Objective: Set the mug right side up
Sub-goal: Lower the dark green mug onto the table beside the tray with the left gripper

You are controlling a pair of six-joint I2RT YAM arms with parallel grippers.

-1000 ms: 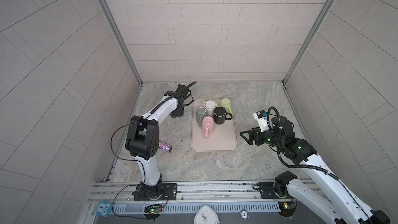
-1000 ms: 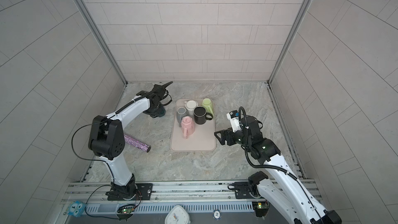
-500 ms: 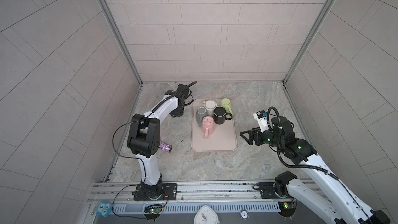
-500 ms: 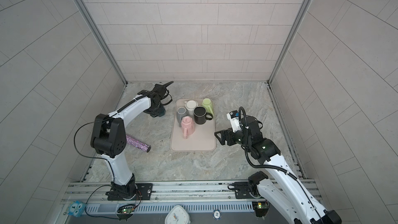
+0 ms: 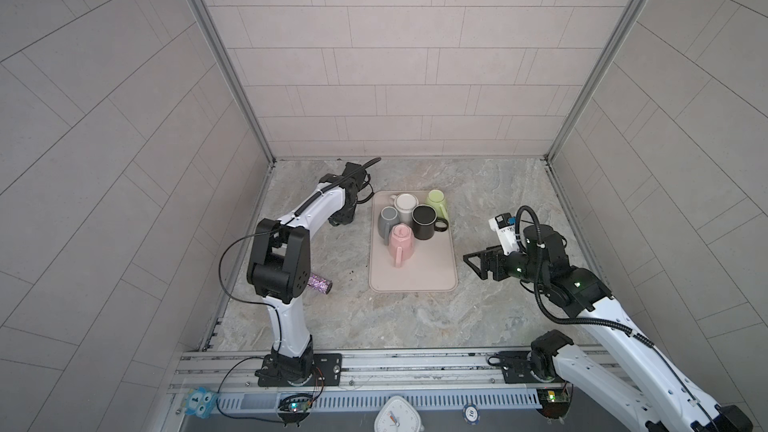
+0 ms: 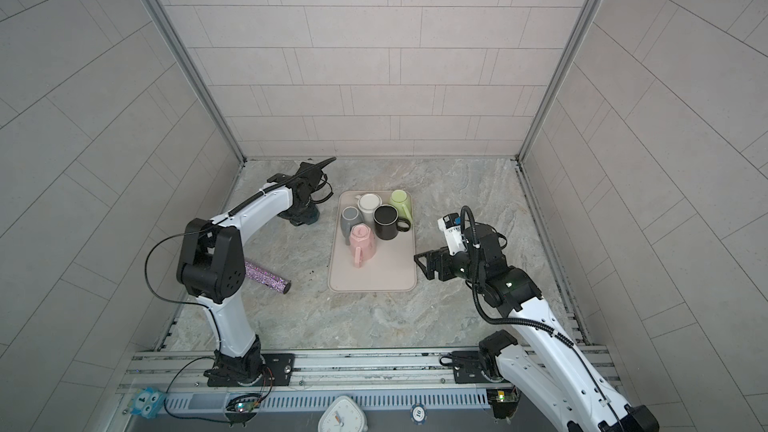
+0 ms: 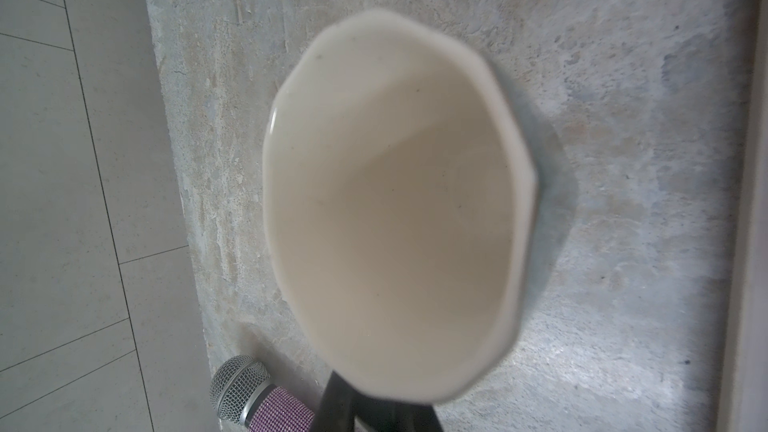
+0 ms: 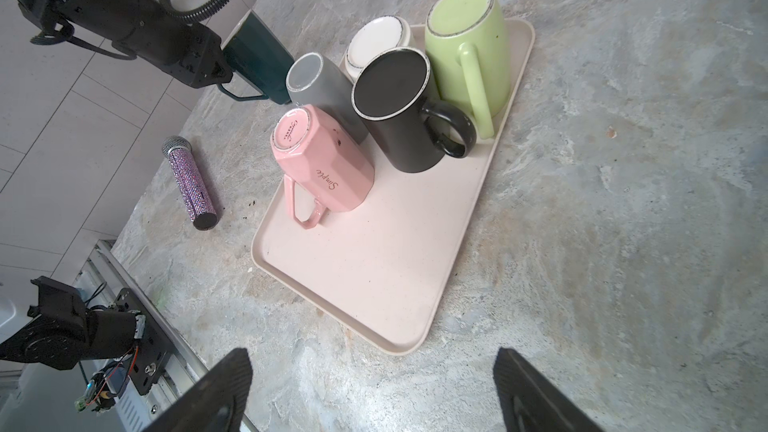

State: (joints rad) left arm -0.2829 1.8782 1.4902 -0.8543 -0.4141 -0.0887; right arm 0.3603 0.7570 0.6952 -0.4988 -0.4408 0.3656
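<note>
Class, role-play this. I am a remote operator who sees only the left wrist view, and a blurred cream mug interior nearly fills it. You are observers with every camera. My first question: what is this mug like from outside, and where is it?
Observer: From outside it is a dark teal mug. It is mouth up, beside the tray rather than on it, and the left tool is shut on its rim.
Operator: Which mugs are upside down?
Observer: Five, all on the tray with their bases up: the pink mug, grey mug, white mug, black mug and green mug.
</note>
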